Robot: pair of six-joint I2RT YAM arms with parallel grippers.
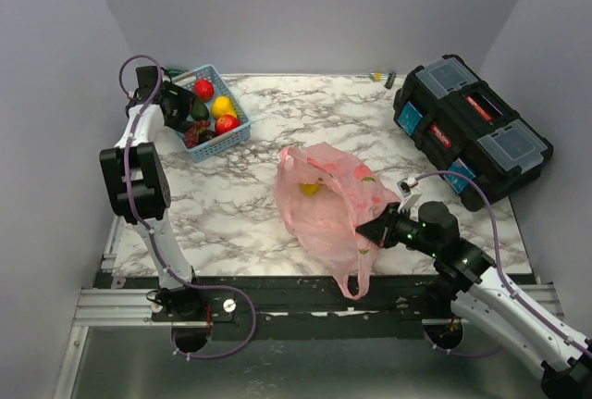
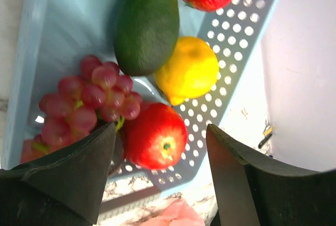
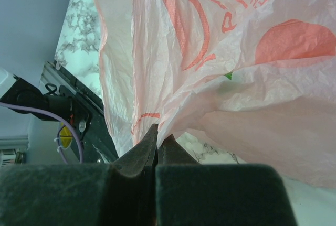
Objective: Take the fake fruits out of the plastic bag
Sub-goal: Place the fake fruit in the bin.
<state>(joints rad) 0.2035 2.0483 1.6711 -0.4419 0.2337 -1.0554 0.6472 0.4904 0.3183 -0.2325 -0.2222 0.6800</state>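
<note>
Pinching the plastic bag (image 1: pixel 324 203) at its right side, right gripper (image 3: pixel 156 137).

You will find the plastic bag (image 1: pixel 324 200) on the table (image 1: pixel 231 205), centrally. Behind it and far to its left sits the basket (image 1: pixel 239 130), with fruits (image 1: pixel 222 106) in it and the left gripper (image 1: pixel 180 112) over them. Behind the bag, to its right, lies the toolbox (image 1: pixel 472 130). One fruit (image 1: pixel 311 188) lies inside the bag. Your right gripper (image 1: pixel 375 230) meets the bag's near right edge.
</note>
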